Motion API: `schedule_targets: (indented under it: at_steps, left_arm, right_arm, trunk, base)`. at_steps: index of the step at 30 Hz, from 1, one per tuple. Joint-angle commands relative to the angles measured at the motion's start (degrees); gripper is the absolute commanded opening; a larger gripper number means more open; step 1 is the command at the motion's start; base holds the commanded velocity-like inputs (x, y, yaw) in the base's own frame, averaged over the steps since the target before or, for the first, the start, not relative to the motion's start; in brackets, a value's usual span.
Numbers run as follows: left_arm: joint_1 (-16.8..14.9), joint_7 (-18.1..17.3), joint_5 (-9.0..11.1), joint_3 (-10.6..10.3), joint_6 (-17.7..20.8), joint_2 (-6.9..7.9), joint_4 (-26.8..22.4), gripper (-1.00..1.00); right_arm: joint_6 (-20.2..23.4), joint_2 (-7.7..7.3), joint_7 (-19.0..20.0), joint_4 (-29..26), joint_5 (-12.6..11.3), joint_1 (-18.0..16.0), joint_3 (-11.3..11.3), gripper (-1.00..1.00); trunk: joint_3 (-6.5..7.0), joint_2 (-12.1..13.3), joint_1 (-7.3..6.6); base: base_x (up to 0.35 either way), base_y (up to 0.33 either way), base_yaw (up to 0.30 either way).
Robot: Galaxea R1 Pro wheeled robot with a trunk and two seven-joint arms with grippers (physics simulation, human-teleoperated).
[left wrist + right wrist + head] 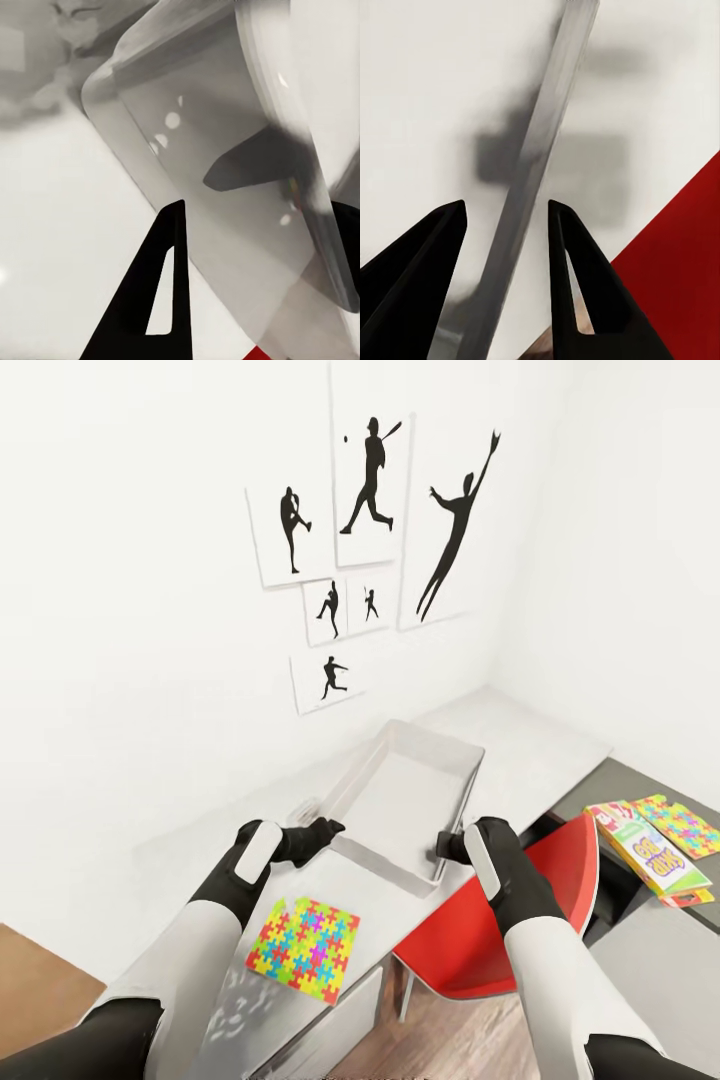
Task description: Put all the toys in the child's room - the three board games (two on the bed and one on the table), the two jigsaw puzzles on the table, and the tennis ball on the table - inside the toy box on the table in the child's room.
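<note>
The light-grey toy box (pixel 415 790) lies at an angle on the pale table (pixel 540 750). My left gripper (pixel 325 832) is at its near left wall and my right gripper (pixel 447 847) at its near right rim. In the right wrist view the right gripper (pixel 506 210) is open, with the tray rim (pixel 540 127) running between its fingers untouched. The left gripper (pixel 259 217) straddles the translucent tray wall (pixel 187 97), fingers wide apart. One jigsaw puzzle (pixel 305 948) lies near the table's front edge. A second jigsaw puzzle (pixel 680 825) and the SKIP-BO board game (pixel 650 855) lie at the right.
A red chair (pixel 520 920) stands tucked against the table, just under my right arm. Black baseball silhouette posters (pixel 370 490) hang on the white wall behind. Brown wood floor (pixel 40 970) shows at the lower left. Bare tabletop lies behind the tray.
</note>
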Motion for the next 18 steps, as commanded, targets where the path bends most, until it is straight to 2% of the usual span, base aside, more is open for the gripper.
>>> schedule_targets:
  at_steps: [1,8,9,10,18]
  left_arm:
    - [0.0,0.7,-0.9,-0.4,2.6,-0.07,0.9,-1.00]
    - [0.0,0.7,-0.9,-0.3,2.6,-0.07,0.9,-1.00]
    - [0.0,0.7,-0.9,-0.3,2.6,-0.07,0.9,-1.00]
    - [0.0,0.7,-0.9,-0.3,2.6,-0.07,0.9,1.00]
    - [0.0,0.8,-0.9,-0.3,2.6,-0.07,0.9,1.00]
  right_arm:
    - [-0.6,-0.39,-0.2,1.8,-3.1,0.0,0.5,-1.00]
    - [-0.6,-0.53,-0.1,1.8,-3.1,0.0,0.5,-1.00]
    - [-0.7,-0.48,-0.1,1.8,-3.1,0.1,0.6,1.00]
    - [-0.7,-0.39,-0.1,1.8,-3.1,0.2,0.6,1.00]
    - [-0.6,-0.17,-0.2,1.8,-3.1,0.2,0.5,1.00]
  trunk:
    - [-0.24,0.0,0.14]
    - [-0.57,0.0,0.14]
    - [-0.58,0.0,0.14]
    - [-0.58,0.0,0.14]
    - [-0.58,0.0,0.14]
  base:
    - [0.000,0.000,0.000]
    - [0.000,0.000,0.000]
    - [0.000,0.000,0.000]
    - [0.000,0.000,0.000]
    - [0.000,0.000,0.000]
